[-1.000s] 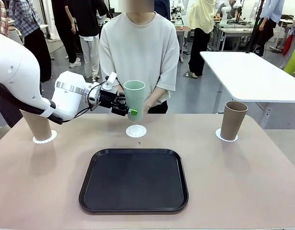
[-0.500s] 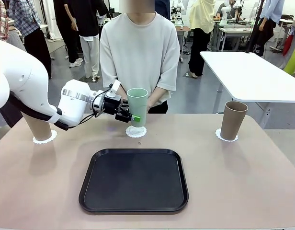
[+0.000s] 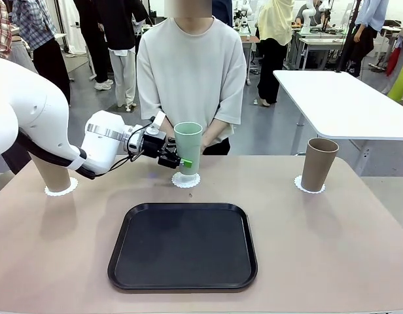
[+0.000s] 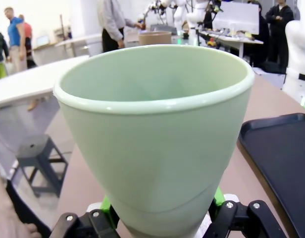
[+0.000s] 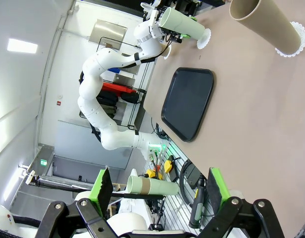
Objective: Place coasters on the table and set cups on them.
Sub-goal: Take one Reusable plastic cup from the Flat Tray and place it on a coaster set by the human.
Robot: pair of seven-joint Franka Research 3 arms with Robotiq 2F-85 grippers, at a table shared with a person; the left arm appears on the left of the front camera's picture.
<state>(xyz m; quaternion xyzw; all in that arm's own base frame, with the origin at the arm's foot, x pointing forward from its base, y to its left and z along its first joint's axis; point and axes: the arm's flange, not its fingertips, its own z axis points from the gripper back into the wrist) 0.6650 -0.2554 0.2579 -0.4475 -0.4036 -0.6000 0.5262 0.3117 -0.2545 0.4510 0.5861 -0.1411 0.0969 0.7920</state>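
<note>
We see a black rounded-square tray (image 3: 182, 245) lying flat at the centre of the front view, toward six o'clock, its raised rim glossy and its inside bare. At two o'clock from it, past the near edge of things, a white rectangular table (image 3: 342, 101) stands on the grey floor. Straight up at twelve o'clock a person in a pale short-sleeved top (image 3: 190, 69) faces us. Behind, at ten and eleven o'clock, other people stand about. In the left wrist view we catch a grey stool (image 4: 37, 161) at eight o'clock.
</note>
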